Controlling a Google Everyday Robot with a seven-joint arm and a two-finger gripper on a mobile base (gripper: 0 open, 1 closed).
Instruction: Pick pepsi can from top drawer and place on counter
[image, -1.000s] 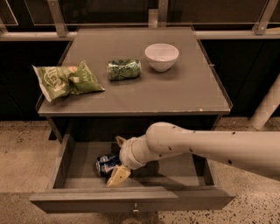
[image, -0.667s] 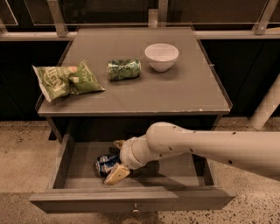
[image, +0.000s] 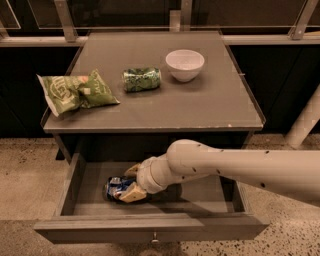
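The pepsi can (image: 115, 188) lies on its side on the floor of the open top drawer (image: 150, 226), left of centre. My gripper (image: 132, 183) reaches down into the drawer from the right. Its tan fingers (image: 133, 194) sit on either side of the can's right end and press against it. The can rests on the drawer floor. The counter (image: 200, 107) is above the drawer, and the white arm crosses below its front edge.
On the counter lie a green chip bag (image: 75, 91) at the left, a green patterned can (image: 142, 79) on its side in the middle, and a white bowl (image: 184, 64) at the back right. A speckled floor surrounds the cabinet.
The two fingers have drawn together around the can's end. The arm and the can have stayed in about the same place.
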